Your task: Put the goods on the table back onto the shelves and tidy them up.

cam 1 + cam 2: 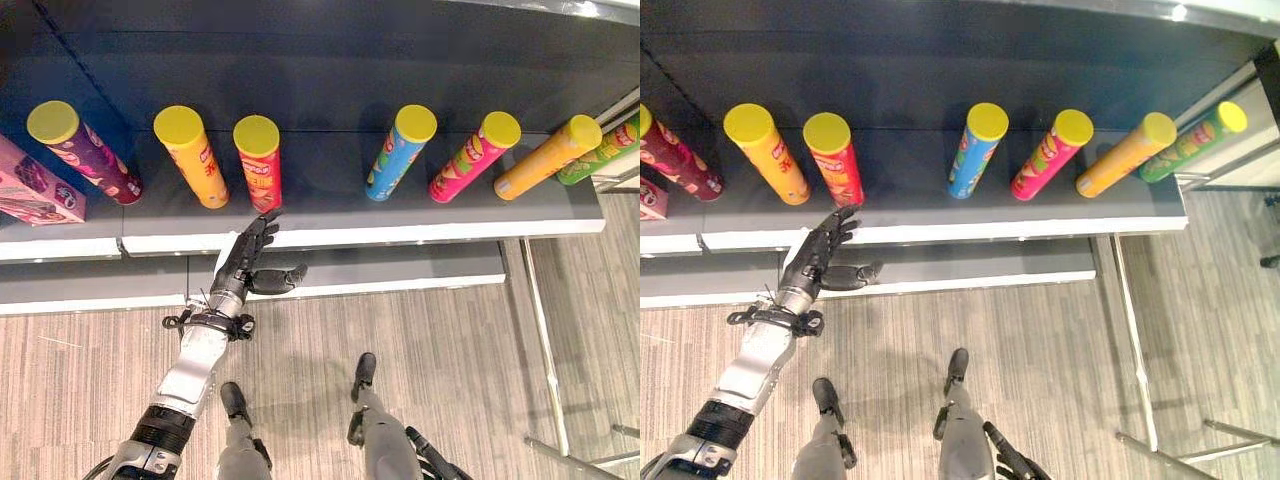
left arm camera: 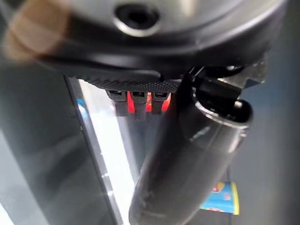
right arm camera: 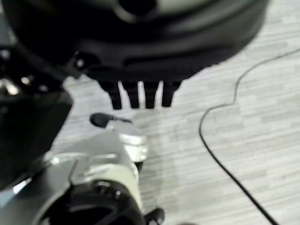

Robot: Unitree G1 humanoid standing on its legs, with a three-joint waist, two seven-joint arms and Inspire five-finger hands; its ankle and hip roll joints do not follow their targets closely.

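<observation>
Cans stood in a row on the dark shelf [image 1: 330, 215], yellow lids up. Left hand [image 1: 245, 262] reached to the shelf's front edge, fingers straight and spread, thumb out sideways, holding nothing, its fingertips just below the red can [image 1: 259, 160]. Right hand [image 3: 140, 93] hung over the floor with fingers straight and empty. An orange can [image 1: 190, 154] stood beside the red one, a blue can [image 1: 400, 150] farther right.

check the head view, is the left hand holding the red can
No: the left hand is open with straight fingers just in front of the red can, which stands on the shelf.
</observation>
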